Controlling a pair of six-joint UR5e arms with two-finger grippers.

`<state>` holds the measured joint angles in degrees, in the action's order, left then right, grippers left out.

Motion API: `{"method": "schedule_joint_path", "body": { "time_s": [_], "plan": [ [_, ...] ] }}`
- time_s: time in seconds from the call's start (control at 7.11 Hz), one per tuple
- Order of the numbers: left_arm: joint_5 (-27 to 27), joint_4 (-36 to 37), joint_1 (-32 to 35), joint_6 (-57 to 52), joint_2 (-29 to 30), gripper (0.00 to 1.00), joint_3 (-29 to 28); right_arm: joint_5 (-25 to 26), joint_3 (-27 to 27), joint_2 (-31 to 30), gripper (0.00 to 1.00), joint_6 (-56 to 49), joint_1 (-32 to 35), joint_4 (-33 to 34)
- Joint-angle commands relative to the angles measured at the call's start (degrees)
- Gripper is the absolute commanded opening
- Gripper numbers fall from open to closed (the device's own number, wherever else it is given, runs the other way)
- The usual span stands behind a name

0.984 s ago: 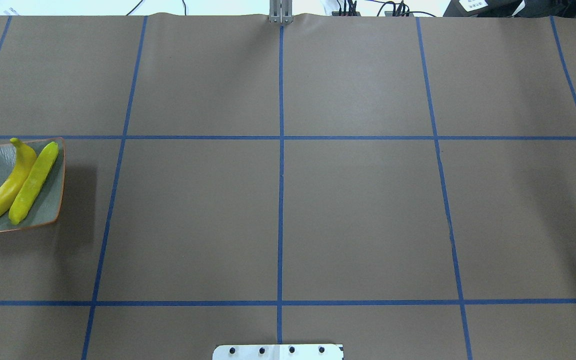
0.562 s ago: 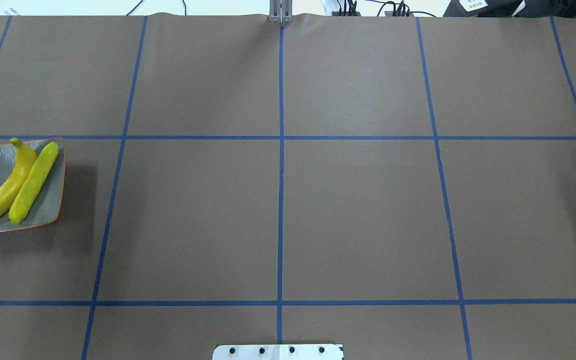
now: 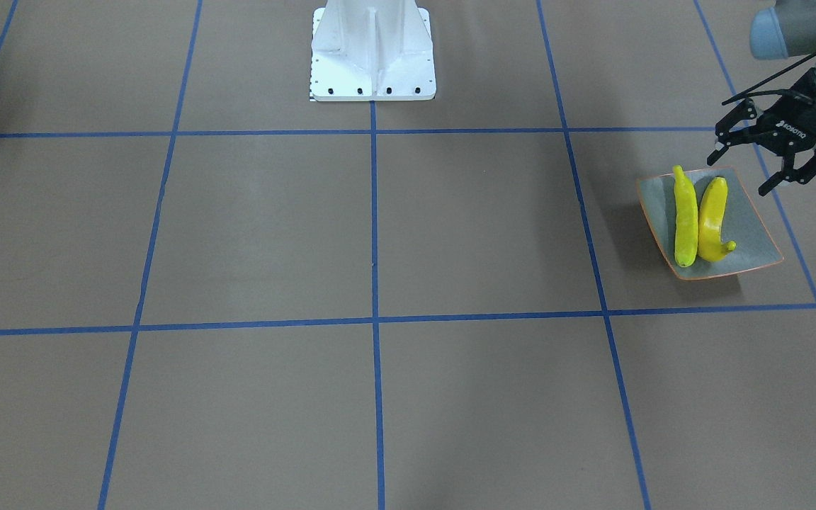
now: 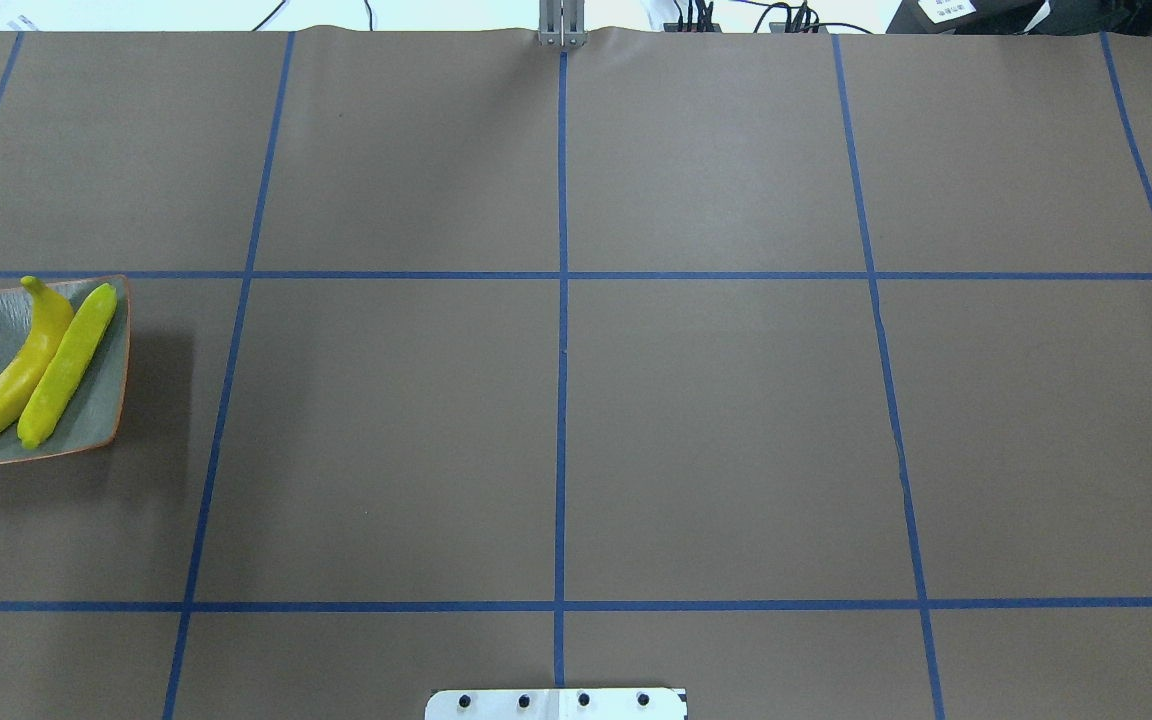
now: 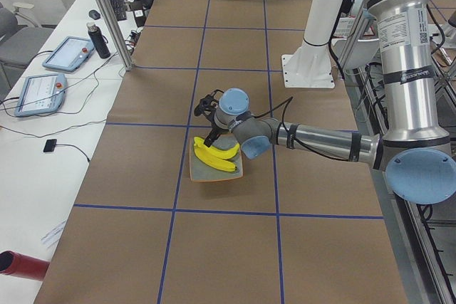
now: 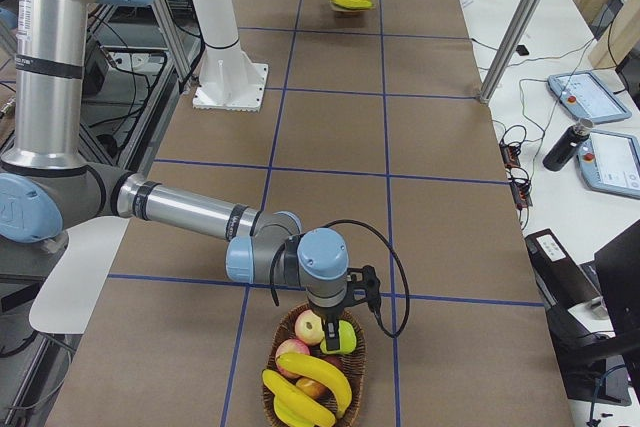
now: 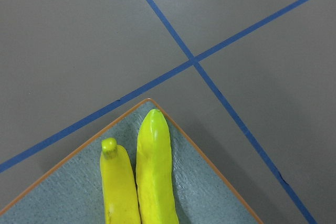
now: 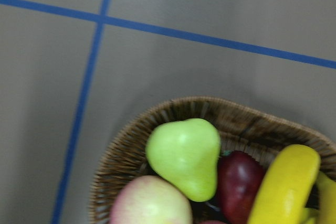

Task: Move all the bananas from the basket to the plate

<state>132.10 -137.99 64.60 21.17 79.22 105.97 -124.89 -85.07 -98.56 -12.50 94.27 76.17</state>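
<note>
Two yellow bananas lie side by side on the grey-green plate with the orange rim. They also show in the overhead view and the left wrist view. My left gripper is open and empty, just above the plate's robot-side edge. Two more bananas lie in the wicker basket. My right gripper hangs over the basket; it is open. The right wrist view shows one banana and part of another.
The basket also holds a green pear, a dark red apple and a pale apple. The robot's white base stands at the table's middle. The plate sits at the overhead view's left edge.
The left gripper's finger has moved farther in over the plate and away from the robot. The two bananas on the plate have not moved.
</note>
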Motion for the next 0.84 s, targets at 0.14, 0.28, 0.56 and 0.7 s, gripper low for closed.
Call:
{"method": "schedule_joint_path", "body": {
  "time_s": [0.14,0.28,0.56,0.7],
  "plan": [
    [-0.09,-0.08,0.00,0.01,0.15,1.00,-0.06,5.62,9.79,0.65,0.99,0.63,-0.05,-10.13],
    [-0.09,-0.17,0.00,-0.08,0.15,1.00,-0.06,5.88,10.27,0.83,0.99,2.11,-0.14,-10.95],
    [-0.18,-0.43,0.00,0.01,0.15,1.00,0.02,5.88,10.54,0.83,0.97,3.09,-0.40,-10.87],
    [-0.09,-0.43,0.00,0.01,0.15,1.00,0.02,5.71,10.45,0.83,0.96,5.62,-1.45,-10.96]
  ]
}}
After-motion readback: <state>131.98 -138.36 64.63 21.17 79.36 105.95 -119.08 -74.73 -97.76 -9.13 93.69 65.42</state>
